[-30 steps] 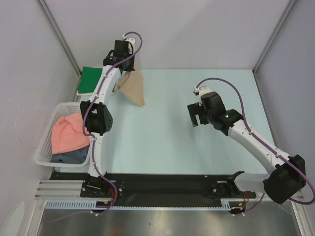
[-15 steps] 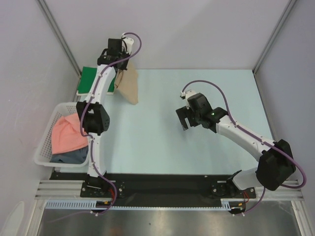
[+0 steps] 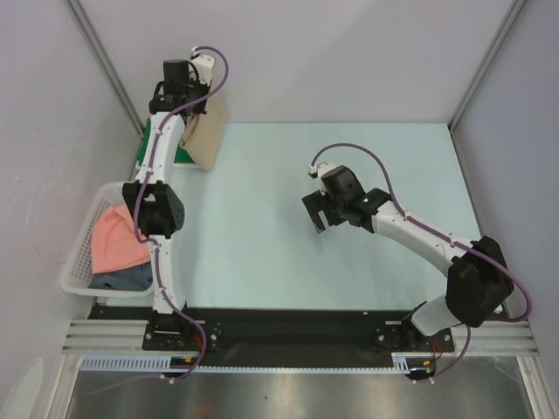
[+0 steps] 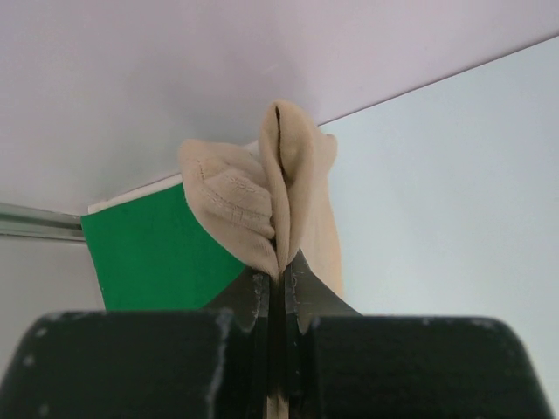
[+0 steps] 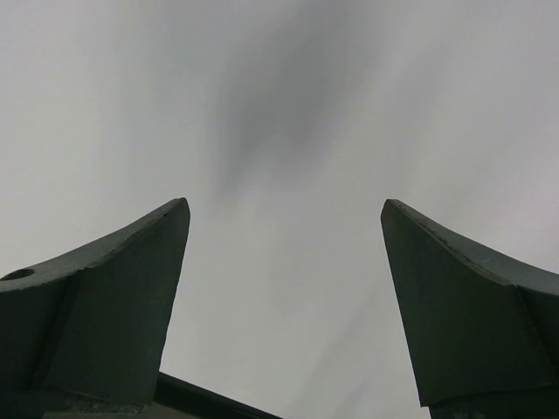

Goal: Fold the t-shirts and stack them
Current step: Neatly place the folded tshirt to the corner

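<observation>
Asking (Inspector A): which step is in hand, and where is the garment?

Answering (Inspector B): the left pincer point(image 4: 278, 279) is clenched on a bunched fold of the tan t-shirt point(image 4: 288, 175). The shirt hangs raised at the far left corner of the worktop point(image 3: 349, 157), over the right part of the green t-shirt point(image 4: 148, 253), which lies folded flat there. I judge this to be the stacking step for the second shirt.

Asking (A): and the other arm?

Answering (B): the right pincer point(image 3: 319, 214) is released, jaws wide and holding nothing. It hovers over the bare middle of the worktop, well apart from all cloth.

Asking (A): what does the next move call for?

Answering (B): in my judgement, lowering the tan shirt squarely onto the green one with edges matched, then letting go. Being bunched at the grip, it may land creased or overhang the green shirt's right edge.

Asking (A): edges and room?

Answering (B): the corner is tight, with the back and left walls close to the left pincer. The white basket point(image 3: 77, 262) sits at the left edge beside that arm's elbow, holding the salmon pink t-shirt point(image 3: 118, 244) and the dark grey-blue t-shirt point(image 3: 122, 279). The centre and right side give open room.
</observation>
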